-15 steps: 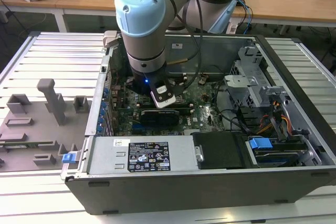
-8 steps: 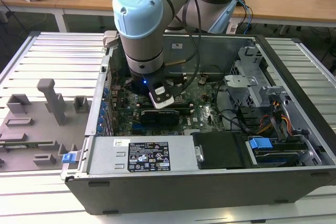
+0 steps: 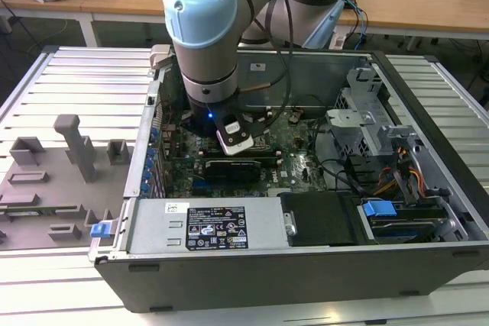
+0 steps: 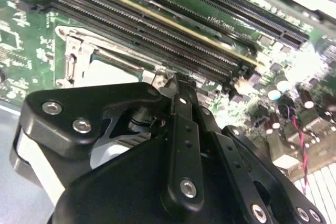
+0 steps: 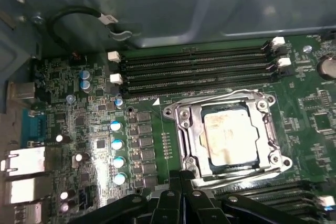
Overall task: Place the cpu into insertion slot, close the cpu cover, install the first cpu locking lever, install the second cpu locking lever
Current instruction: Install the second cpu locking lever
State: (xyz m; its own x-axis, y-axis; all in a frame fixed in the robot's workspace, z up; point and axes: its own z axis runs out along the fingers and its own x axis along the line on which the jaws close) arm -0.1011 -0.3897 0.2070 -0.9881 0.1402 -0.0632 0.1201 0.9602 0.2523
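- Cpu point(image 5: 227, 136) is sitting flat in the insertion slot point(image 5: 184, 135) on the green motherboard point(image 5: 315, 103), with the cpu cover point(image 5: 273, 129) lying around it.
- It is looking light, stiff and fragile; only its edges are suiting a grip.
- End effector point(image 5: 181, 178) is hovering just beside the socket's corner, fingers drawn narrow, holding nothing that I can make out.

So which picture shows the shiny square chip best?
The first wrist view: the cpu lies whole and uncovered, framed by the cpu cover. In the second wrist view the claw's black body hides most of the socket. In the exterior view the arm blocks it.
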